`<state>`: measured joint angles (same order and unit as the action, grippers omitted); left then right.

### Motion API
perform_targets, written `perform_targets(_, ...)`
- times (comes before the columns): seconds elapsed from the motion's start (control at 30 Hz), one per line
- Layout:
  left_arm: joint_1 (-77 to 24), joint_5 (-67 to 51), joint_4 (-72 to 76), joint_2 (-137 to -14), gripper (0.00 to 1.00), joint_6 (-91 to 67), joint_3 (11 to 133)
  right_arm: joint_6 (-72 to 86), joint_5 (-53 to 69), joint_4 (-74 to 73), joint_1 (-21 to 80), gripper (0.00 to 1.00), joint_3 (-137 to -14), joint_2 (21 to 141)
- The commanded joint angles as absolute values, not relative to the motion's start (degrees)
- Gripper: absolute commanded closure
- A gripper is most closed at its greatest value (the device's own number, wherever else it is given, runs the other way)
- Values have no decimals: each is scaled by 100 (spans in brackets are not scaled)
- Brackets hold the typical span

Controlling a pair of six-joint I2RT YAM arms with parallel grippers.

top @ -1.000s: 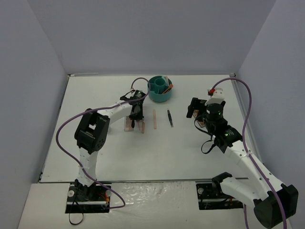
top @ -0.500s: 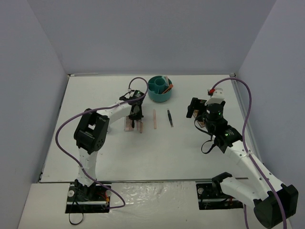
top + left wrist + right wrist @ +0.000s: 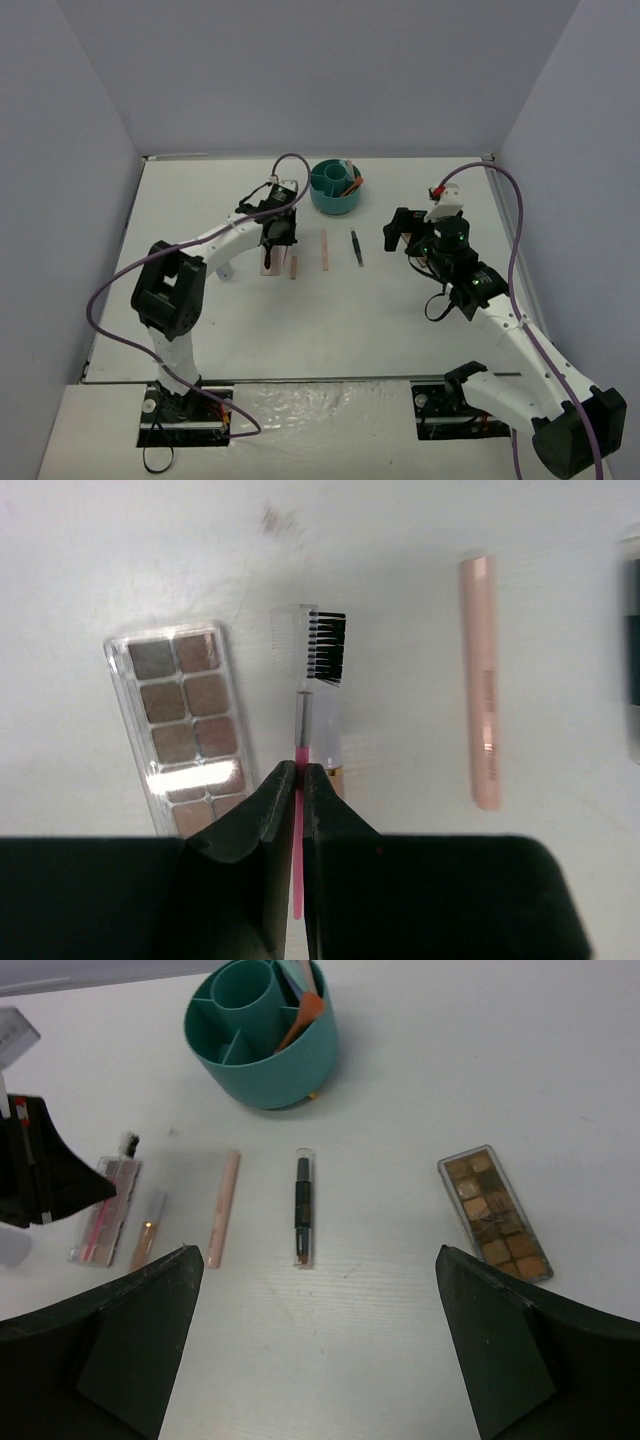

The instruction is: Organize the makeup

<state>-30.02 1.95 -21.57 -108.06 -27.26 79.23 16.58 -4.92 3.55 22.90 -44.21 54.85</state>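
My left gripper (image 3: 298, 770) is shut on a thin pink stick with a comb-and-brush head (image 3: 318, 645) and holds it just above the table; it also shows in the top view (image 3: 277, 228). A pink-brown eyeshadow palette (image 3: 185, 720) lies to its left, and a small clear-capped tube (image 3: 330, 742) lies under the stick. A pale pink stick (image 3: 482, 680) lies to the right. My right gripper (image 3: 320, 1340) is open and empty above the table. Before it lie a dark stick (image 3: 302, 1205) and a brown palette (image 3: 494, 1212).
The round teal divided cup (image 3: 262, 1035) stands at the back with an orange stick and other items in it, also seen in the top view (image 3: 335, 187). White walls enclose the table on three sides.
My left gripper has moved up with the pink stick in it, away from the palette. My right gripper has shifted slightly left.
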Motion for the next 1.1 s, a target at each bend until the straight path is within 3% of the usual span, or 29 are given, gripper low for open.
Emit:
perform_targets(0.0, -3213, -299, -1160, -9633, 100, -1931, 7979, 1661, 553, 725, 2254, 1, -4994, 5547)
perform_targets(0.4, -3973, -1038, 264, -8507, 100, -1336, 7155, 2338, 2539, 1327, 2259, 12, -5660, 6443)
perform_targets(0.83, -4297, -1349, 676, -8189, 100, -1214, 7075, 2756, 2850, 1754, 2250, 19, -5810, 7050)
perform_targets(1.07, -4368, -1467, 764, -8095, 100, -1169, 7066, 2882, 2866, 1907, 2250, 28, -5810, 7189)
